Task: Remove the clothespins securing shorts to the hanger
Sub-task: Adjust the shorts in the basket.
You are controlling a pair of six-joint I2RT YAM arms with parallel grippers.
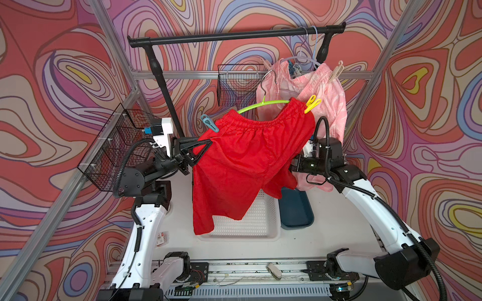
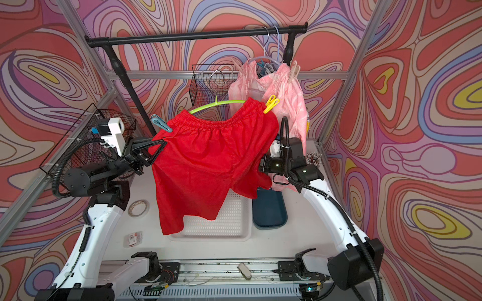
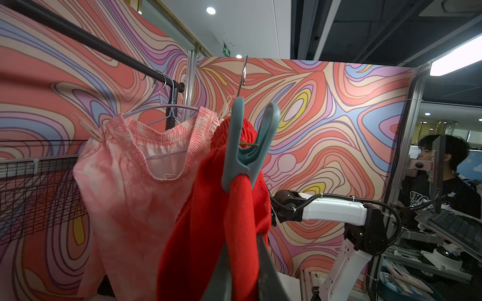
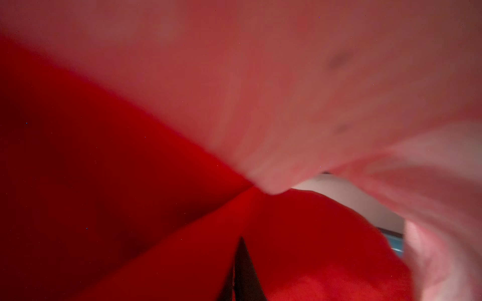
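Observation:
Red shorts (image 1: pixel 247 161) are pegged to a green hanger (image 1: pixel 260 105) that is off the rod. A teal-grey clothespin (image 1: pixel 209 123) (image 3: pixel 247 146) holds one waistband end and a yellow clothespin (image 1: pixel 312 103) the other. My left gripper (image 1: pixel 206 146) (image 3: pixel 242 238) is shut on the red cloth just below the teal-grey pin. My right gripper (image 4: pixel 241 245) is shut, and red folds run into its tips. In both top views the shorts hide its jaws. Behind, pink shorts (image 1: pixel 326 93) hang from the black rod (image 1: pixel 234 36), held by pale clothespins (image 1: pixel 336 70).
Under the shorts stand a white perforated basket (image 1: pixel 260 224) and a dark blue tray (image 1: pixel 297 211). Wire baskets hang at the left (image 1: pixel 117 148) and at the back (image 1: pixel 237 86). A tape roll (image 2: pixel 138 207) lies by the left arm and a pale peg (image 1: pixel 273 271) on the front rail.

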